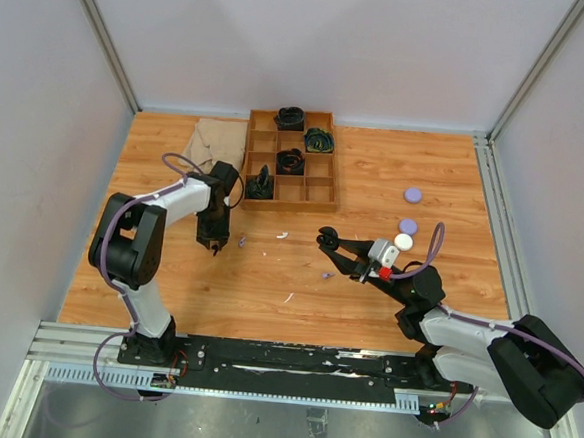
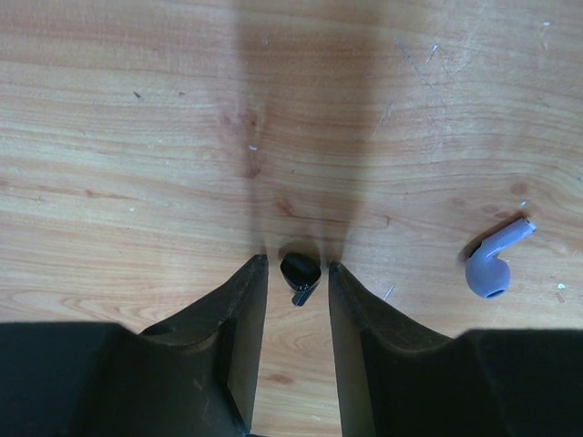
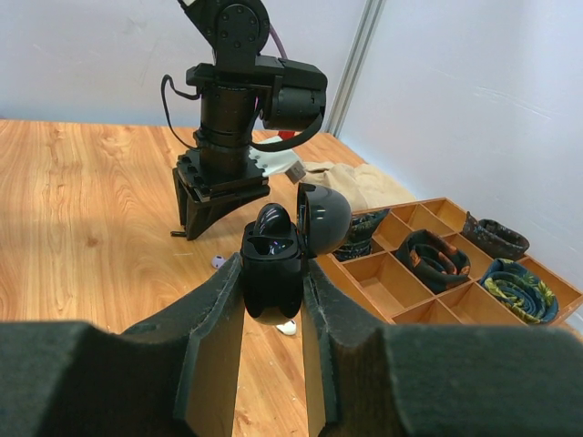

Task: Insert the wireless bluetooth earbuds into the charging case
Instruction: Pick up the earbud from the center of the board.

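My right gripper is shut on a black charging case and holds it above the table, also seen from above. Its lid is open and one black earbud sits in it. My left gripper is open and points down at the table, its fingertips on either side of a second black earbud that lies on the wood, not touching it. A lilac earbud lies to its right, and shows in the top view. A white earbud lies on the table to the left of the case.
A wooden compartment tray with rolled dark items stands at the back. A beige cloth lies left of it. Two lilac pucks and a white puck sit on the right. More earbuds, lilac and white, lie mid-table.
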Robot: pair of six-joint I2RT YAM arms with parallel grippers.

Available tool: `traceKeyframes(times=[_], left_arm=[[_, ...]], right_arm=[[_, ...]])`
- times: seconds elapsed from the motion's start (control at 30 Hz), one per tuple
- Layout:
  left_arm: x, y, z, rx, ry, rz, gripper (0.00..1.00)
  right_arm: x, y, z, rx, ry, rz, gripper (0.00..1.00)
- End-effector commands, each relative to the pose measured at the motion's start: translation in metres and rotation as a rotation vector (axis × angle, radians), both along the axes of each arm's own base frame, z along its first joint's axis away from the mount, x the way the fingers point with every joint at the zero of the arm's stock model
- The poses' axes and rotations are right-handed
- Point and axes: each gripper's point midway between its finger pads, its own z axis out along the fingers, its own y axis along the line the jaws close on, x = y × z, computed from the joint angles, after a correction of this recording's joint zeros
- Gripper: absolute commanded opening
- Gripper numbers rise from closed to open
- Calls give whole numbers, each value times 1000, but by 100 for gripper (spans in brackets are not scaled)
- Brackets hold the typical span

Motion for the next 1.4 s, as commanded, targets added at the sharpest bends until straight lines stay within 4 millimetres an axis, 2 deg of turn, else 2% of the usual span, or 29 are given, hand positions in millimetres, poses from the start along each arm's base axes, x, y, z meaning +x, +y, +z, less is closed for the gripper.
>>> traceKeyframes(times=[0.0,0.4,0.63,0.97,1.37], left_arm=[[3,-4,-1,1,8,-21,38],[-8,-7,-9,-6,46,-35,31],[-4,-12,0,-40,3,-39,26],[14,-40,36,-181,-163,-75,23],[28,-89,121,-413,-485,-167,22]], right_arm=[[-3,3,7,9,-31,19,1],[-2,3,6,11,-29,11,1],[-2,2,6,6,-32,5,1],[2,3,8,3,-39,-2,1],[7,7,23,-5,-50,-6,1]])
